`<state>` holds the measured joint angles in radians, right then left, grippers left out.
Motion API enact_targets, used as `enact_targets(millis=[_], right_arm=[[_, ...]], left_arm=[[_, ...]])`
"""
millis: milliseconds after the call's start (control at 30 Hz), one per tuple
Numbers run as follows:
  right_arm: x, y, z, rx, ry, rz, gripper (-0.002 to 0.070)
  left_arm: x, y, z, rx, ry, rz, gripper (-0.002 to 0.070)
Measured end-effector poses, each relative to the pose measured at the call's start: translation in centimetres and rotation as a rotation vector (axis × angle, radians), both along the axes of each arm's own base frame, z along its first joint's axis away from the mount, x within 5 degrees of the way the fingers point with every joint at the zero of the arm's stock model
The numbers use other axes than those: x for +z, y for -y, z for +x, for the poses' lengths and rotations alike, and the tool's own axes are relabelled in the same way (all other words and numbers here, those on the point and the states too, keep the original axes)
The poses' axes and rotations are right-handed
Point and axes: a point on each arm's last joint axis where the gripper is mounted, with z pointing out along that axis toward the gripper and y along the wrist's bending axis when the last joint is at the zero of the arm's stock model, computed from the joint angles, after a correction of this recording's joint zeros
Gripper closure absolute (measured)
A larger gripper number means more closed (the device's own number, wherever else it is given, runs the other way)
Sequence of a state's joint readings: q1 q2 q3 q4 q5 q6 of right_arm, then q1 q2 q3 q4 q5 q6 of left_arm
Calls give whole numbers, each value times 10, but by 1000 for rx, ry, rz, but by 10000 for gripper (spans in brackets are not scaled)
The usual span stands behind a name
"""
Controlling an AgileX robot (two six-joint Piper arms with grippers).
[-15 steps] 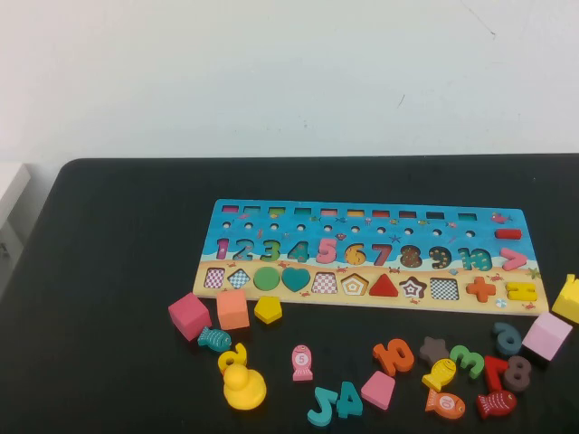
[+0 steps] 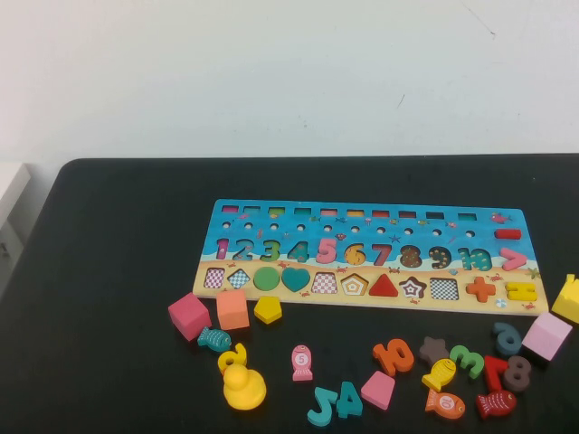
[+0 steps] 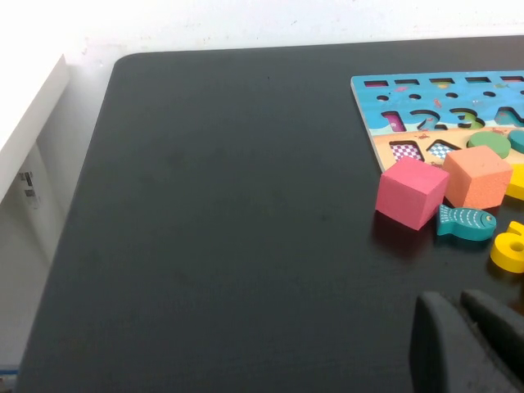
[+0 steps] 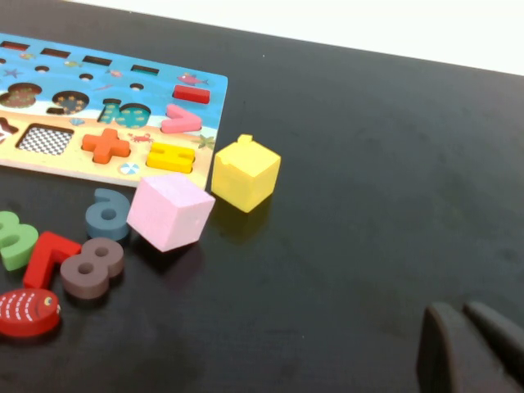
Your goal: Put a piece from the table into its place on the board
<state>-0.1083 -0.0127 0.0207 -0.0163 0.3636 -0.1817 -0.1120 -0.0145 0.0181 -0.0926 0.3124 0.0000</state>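
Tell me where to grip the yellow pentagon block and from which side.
Grip the yellow pentagon block across two opposite edges, coming straight down: it lies flat on the table, and the orange cube crowds its left. Left gripper is shut, the right gripper looks shut; both parked.

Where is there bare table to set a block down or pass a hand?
Free: the table left of the board and pink cube; the strip behind the board; the part right of the yellow house block. Crowded: in front of the board, from cube to lilac cube. Left gripper and right gripper hang shut over bare table.
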Motion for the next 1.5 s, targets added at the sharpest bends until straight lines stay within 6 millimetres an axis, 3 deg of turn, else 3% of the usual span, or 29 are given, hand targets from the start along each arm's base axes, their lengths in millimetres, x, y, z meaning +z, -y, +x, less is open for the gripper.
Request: enact_targets(millis=[733,1067,1500], right_arm=[[0,0,0,-2,0,0,657],[0,0,0,-2,0,-1,657],[0,0,0,-2,0,-1,658]], left_arm=[[3,-1,1,0,46,54,677],[44,-3,2,37,492,2,677],[69,-5,-8,56,787,-52,676]])
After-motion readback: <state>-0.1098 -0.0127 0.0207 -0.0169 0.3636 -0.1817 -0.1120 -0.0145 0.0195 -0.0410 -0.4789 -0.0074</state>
